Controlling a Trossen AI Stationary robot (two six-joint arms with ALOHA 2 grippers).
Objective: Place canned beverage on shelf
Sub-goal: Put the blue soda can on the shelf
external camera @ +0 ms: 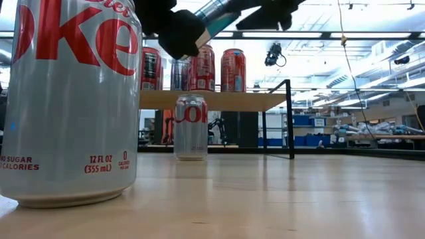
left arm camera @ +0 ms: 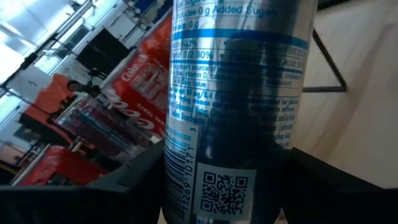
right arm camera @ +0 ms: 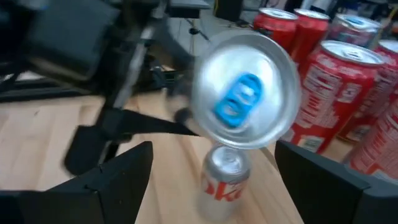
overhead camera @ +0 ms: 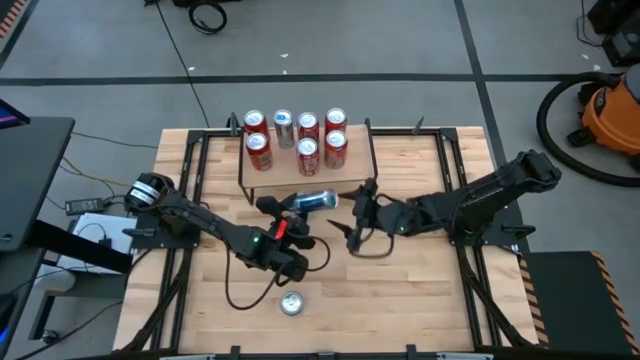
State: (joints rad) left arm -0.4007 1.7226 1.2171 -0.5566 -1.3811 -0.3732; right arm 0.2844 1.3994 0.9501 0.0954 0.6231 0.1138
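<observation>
Left wrist view, can (left arm camera: 236, 106) hiding tool

Blue-tabbed can top (right arm camera: 244, 99) above silver can (right arm camera: 225, 180)

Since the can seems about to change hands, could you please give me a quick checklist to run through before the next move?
1. Left gripper holds the blue-and-silver can: ok, clamped, can on its side above the table.
2. Right gripper open to receive: ok, fingers spread either side of the can's top in its wrist view.
3. Free space on the shelf: ok, bare board in front of the seven cans.
4. Silver can below clear of the path: cannot tell.
5. Silver can near the front edge out of the way: ok.
</observation>
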